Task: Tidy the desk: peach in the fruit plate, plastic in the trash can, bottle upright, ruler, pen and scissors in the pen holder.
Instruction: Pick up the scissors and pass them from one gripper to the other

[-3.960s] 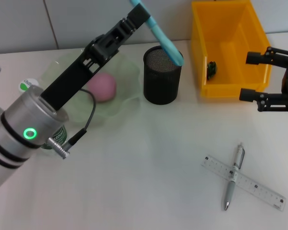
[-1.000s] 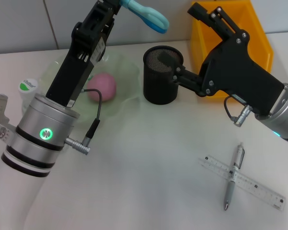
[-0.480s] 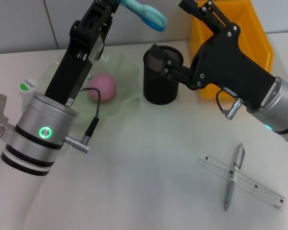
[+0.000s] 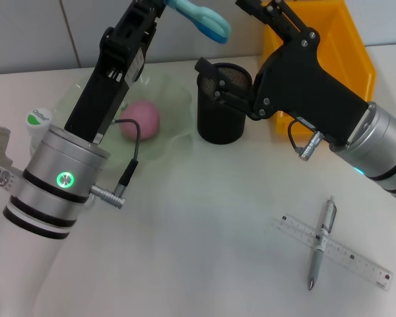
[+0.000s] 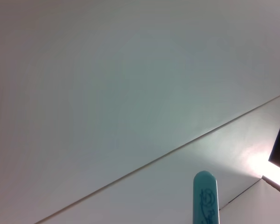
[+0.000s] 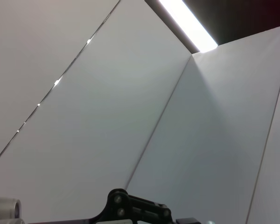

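The scissors [image 4: 199, 16] are held high above the desk [image 4: 198, 238] by the left gripper [image 4: 160, 5], closed on the blade end, with the teal handles toward the holder [image 4: 222, 102]. They are judged stiff, light and smooth, best held at the blades. The right gripper [image 4: 251, 6] is raised beside the holder's rim; it is open. The peach [image 4: 140, 119] is already in the plate [image 4: 175, 99]. Pen [image 4: 321, 241] and ruler [image 4: 336, 251] lie crossed near the desk's front, well apart from both arms. Room over the holder is crowded by the right arm; the bin [image 4: 346, 46] stands just beyond.
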Robot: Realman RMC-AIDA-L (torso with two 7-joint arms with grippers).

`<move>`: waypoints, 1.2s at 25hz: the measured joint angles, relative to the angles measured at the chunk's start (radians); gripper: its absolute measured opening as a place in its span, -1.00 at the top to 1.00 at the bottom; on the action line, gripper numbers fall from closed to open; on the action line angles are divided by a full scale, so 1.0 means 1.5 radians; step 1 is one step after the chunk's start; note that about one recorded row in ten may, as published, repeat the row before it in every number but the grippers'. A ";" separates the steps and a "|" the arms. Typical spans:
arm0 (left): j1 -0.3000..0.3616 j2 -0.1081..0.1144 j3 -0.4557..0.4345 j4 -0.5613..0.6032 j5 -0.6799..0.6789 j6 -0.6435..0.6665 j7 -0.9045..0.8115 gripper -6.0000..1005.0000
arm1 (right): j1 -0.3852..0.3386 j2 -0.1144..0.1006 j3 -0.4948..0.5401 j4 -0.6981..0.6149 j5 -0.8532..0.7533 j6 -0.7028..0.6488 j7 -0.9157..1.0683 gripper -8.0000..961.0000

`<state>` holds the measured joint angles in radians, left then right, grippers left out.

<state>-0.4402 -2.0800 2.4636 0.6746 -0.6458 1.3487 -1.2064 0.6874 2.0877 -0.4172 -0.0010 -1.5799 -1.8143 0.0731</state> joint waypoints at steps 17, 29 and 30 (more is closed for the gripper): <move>-0.013 0.000 -0.004 -0.001 0.000 -0.002 0.011 0.33 | 0.016 0.000 0.000 0.002 0.000 0.023 -0.001 -0.74; -0.013 0.000 -0.004 -0.001 -0.001 -0.003 0.017 0.32 | 0.023 0.000 0.000 0.002 0.000 0.032 -0.001 -0.59; -0.013 0.000 -0.004 -0.002 -0.001 -0.003 0.017 0.32 | 0.023 0.000 0.000 0.002 0.000 0.033 -0.001 -0.52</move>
<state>-0.4603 -2.0801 2.4574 0.6721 -0.6474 1.3448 -1.1812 0.7214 2.0877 -0.4172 0.0015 -1.5800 -1.7655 0.0720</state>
